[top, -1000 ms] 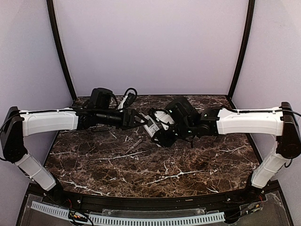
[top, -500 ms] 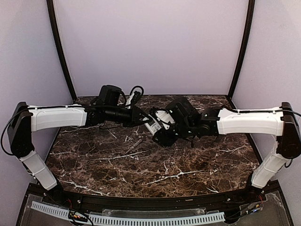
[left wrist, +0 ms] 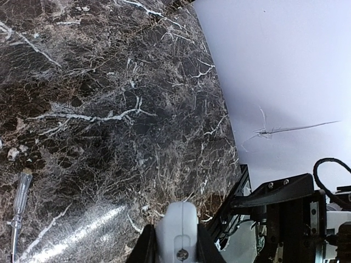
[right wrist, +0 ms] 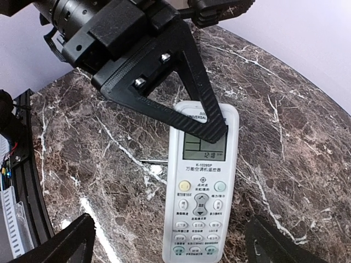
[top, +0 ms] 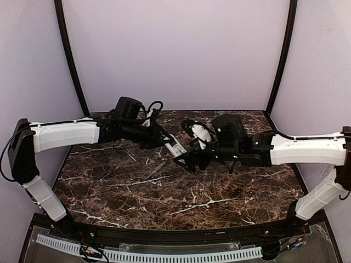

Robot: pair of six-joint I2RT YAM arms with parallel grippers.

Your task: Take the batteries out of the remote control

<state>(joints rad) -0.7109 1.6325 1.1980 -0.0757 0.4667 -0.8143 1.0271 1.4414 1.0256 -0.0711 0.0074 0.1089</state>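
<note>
White remote [right wrist: 202,186]: aloft over mid-worktop [top: 137,192], nearer the far edge, buttons facing right gripper.
Left gripper [top: 163,140]: clamped on its display end.
Right gripper [top: 184,160]: jaws wide, empty, just off the free end, in line with its length.
Batteries: out of sight, round the back.

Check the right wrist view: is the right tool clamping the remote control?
No: the right tool is open, fingers clear of the remote control.
</note>
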